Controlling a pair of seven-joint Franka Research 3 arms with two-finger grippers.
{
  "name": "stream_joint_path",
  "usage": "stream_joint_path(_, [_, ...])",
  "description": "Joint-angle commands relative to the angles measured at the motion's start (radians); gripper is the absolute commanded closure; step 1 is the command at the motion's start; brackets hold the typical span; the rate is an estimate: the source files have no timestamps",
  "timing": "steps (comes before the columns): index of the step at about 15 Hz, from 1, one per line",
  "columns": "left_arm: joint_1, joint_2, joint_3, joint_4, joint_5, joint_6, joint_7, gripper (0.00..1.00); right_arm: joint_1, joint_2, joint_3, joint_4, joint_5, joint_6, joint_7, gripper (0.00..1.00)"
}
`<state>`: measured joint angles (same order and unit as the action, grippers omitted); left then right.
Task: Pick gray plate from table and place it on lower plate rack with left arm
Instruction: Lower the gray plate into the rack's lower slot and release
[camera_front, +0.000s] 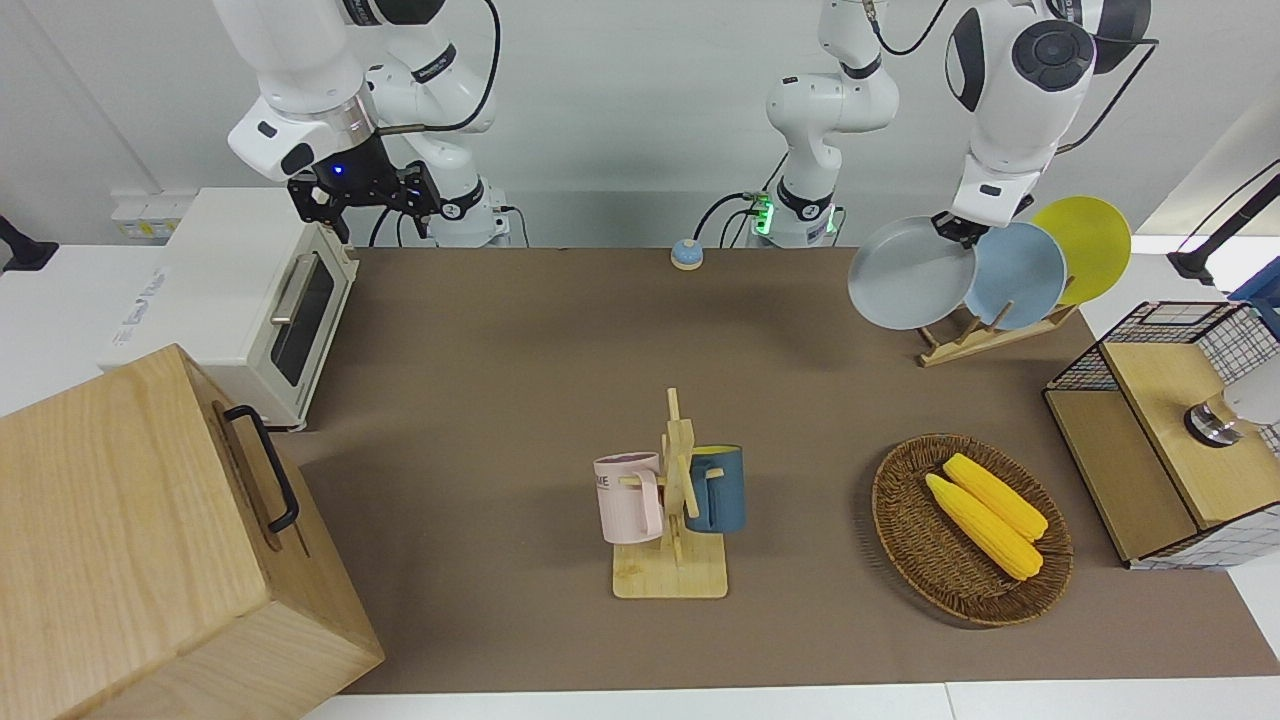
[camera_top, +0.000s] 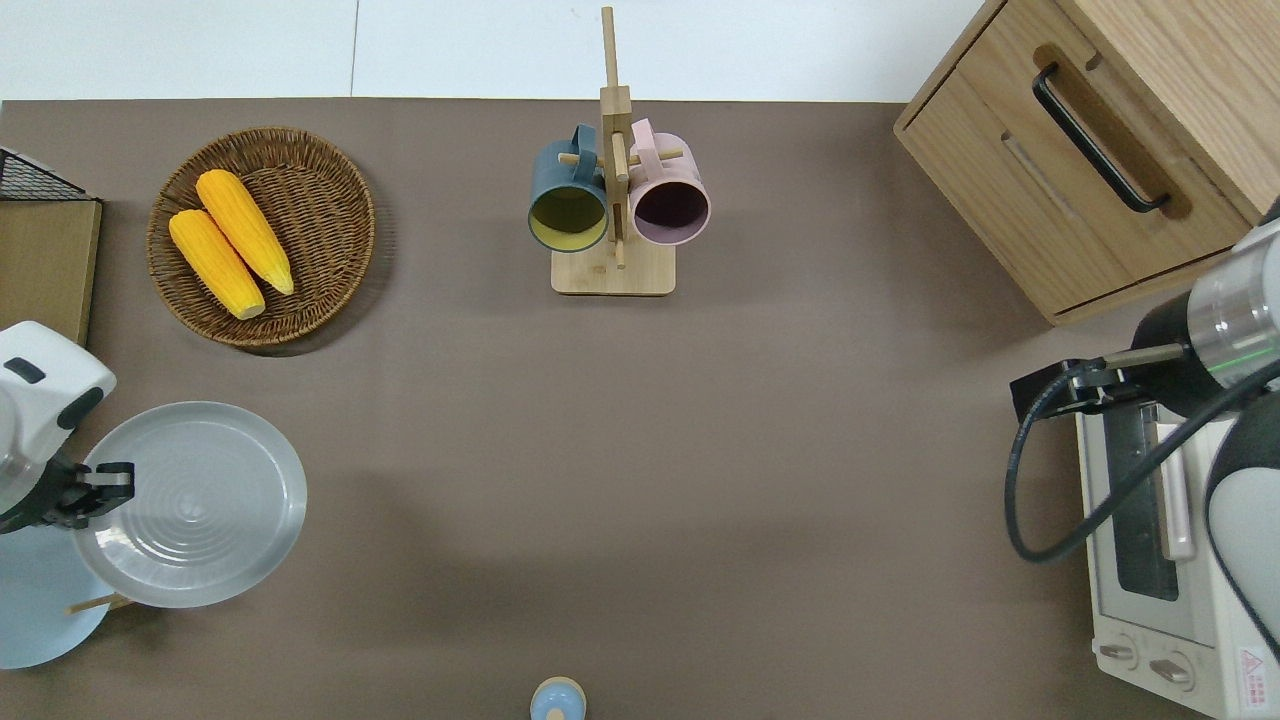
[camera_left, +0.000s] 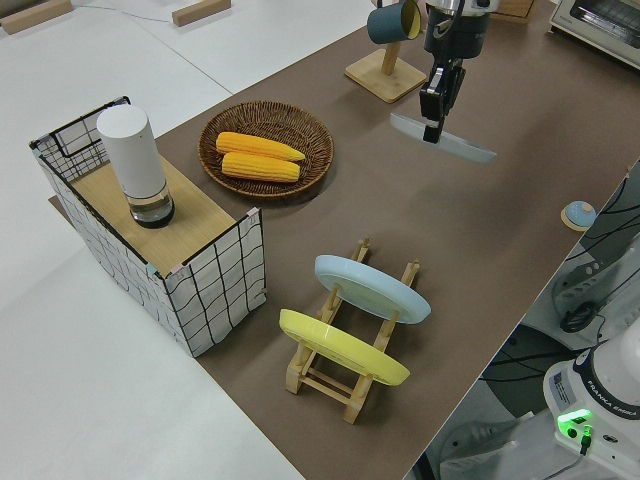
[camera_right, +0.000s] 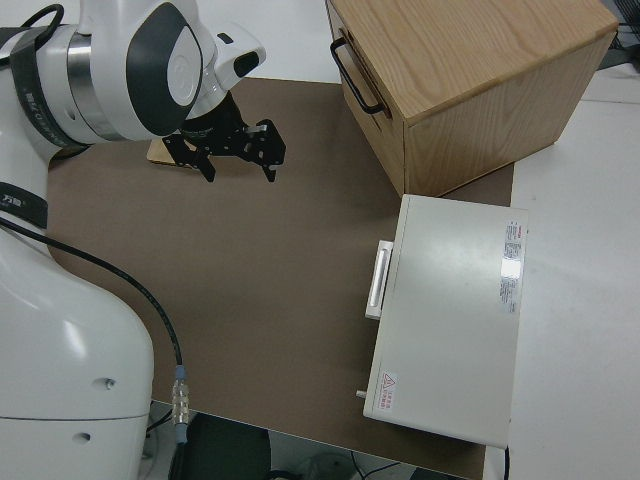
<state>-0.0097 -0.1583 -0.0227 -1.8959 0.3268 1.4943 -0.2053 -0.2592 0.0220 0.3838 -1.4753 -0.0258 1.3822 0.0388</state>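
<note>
The left end effector (camera_top: 105, 482) grips the gray plate (camera_top: 195, 505) by its rim, aloft beside the rack (camera_left: 350, 345); next comes lowering it into a free slot.

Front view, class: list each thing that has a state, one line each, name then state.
gray plate: held in the air by its rim, tilted
left claw: shut on the gray plate
right claw: open, parked
blue plate: standing in the rack
yellow plate: standing in the rack
drawer: closed

Gray plate (camera_left: 455, 142) in left claw (camera_left: 436, 112)
</note>
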Motion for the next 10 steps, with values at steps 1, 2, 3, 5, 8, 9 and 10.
stream_joint_path(1, [-0.051, -0.004, 0.003, -0.035, 0.193, -0.045, -0.013, 1.00, -0.023, -0.002, 0.021, 0.007, -0.006, -0.011, 0.012, 0.017])
stream_joint_path(2, [-0.061, -0.004, 0.001, -0.055, 0.249, -0.045, -0.014, 1.00, -0.023, -0.002, 0.021, 0.007, -0.006, -0.011, 0.012, 0.017])
stream_joint_path(3, [-0.067, -0.003, 0.000, -0.072, 0.291, -0.045, -0.023, 1.00, -0.023, -0.002, 0.021, 0.007, -0.006, -0.011, 0.012, 0.017])
stream_joint_path(5, [-0.070, 0.005, 0.000, -0.081, 0.337, -0.046, -0.077, 1.00, -0.023, -0.002, 0.021, 0.007, -0.006, -0.011, 0.012, 0.017])
stream_joint_path(8, [-0.070, 0.005, 0.000, -0.104, 0.405, -0.046, -0.126, 1.00, -0.023, -0.002, 0.021, 0.006, -0.006, -0.012, 0.012, 0.017])
stream_joint_path(9, [-0.070, 0.005, 0.000, -0.121, 0.429, -0.046, -0.159, 1.00, -0.023, -0.002, 0.021, 0.007, -0.005, -0.011, 0.012, 0.017])
stream_joint_path(10, [-0.070, 0.005, 0.000, -0.136, 0.463, -0.046, -0.192, 1.00, -0.023, -0.002, 0.021, 0.007, -0.005, -0.011, 0.012, 0.017])
